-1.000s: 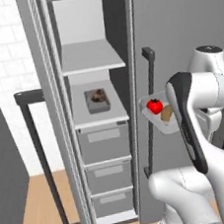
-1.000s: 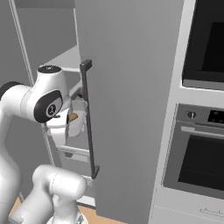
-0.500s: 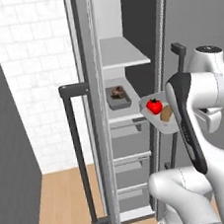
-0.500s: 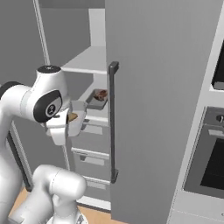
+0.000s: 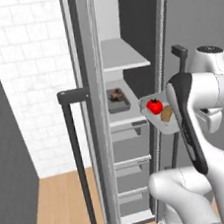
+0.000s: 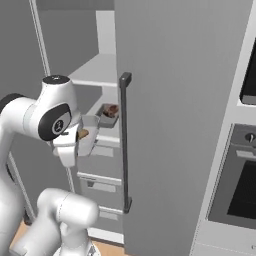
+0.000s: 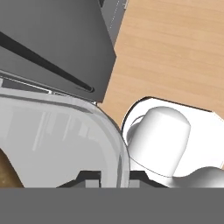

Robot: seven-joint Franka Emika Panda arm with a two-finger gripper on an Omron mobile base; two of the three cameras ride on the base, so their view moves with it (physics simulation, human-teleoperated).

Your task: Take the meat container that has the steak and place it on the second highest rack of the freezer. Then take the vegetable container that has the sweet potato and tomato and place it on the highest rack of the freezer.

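Observation:
The freezer (image 5: 85, 62) stands with its left door swung open. The meat container (image 5: 117, 101) with the dark steak (image 5: 115, 95) rests on the second highest rack (image 5: 127, 121); it also shows as the meat container (image 6: 109, 113). Above it the highest rack (image 5: 125, 57) is bare. My gripper (image 7: 116, 175) is shut on the rim of the clear vegetable container (image 5: 159, 112), held just outside the freezer at the level of the second rack. The red tomato (image 5: 154, 106) and the sweet potato (image 5: 167, 113) lie in it. My arm hides the fingers in both base views.
The open door's long bar handle (image 5: 77, 153) stands left of the opening. Grey drawers (image 5: 130, 146) fill the freezer below the racks. The shut right door with its handle (image 6: 123, 140) is close beside my arm. An oven (image 6: 240, 190) is further right. Wooden floor (image 5: 61, 205) lies below.
The whole scene has slid to the right in both base views, so the camera has moved. The vegetable container stays gripped in the same place relative to my arm.

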